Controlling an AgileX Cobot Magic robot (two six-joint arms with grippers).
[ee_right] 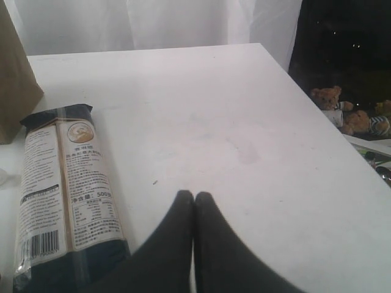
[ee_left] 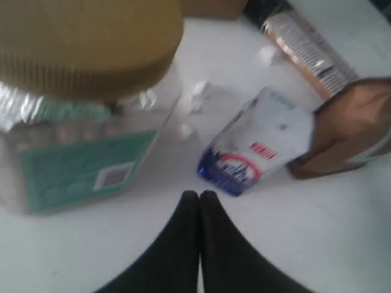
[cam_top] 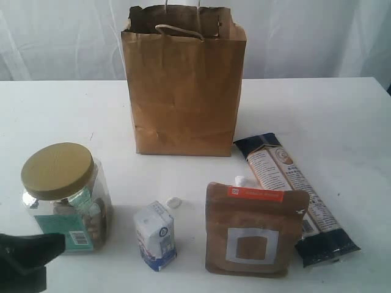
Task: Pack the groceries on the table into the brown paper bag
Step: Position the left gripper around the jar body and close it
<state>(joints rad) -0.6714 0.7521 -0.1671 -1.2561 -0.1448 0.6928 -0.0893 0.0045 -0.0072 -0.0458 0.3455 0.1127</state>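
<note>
Exterior view: white tabletop [cam_top: 342, 122] carried all goods; pale curtain [cam_top: 305, 36] hung behind it.
Brown paper bag [cam_top: 183, 91]: stood upright at the far middle, mouth open, twisted handles up, apart from the other goods.
Long dark packet [cam_top: 293, 189]: lay flat, running from near the bag's right corner toward the near right. Whether its side touched the pouch, could not tell.
Brown pouch [cam_top: 253, 229]: stood at the near middle-right, white square and red strip facing the camera.
Clear jar with tan lid [cam_top: 64, 198]: upright at the near left, lid on, teal label low on its side.
Small white-blue carton [cam_top: 156, 235]: upright between jar and pouch, apart from both.
Left hand [ee_left: 199, 194]: fingers pressed together, nothing between them; pointed at the gap between jar and carton.
Right hand [ee_right: 193, 195]: fingers pressed together, holding nothing; over bare tabletop just beside the packet's dark end.
</note>
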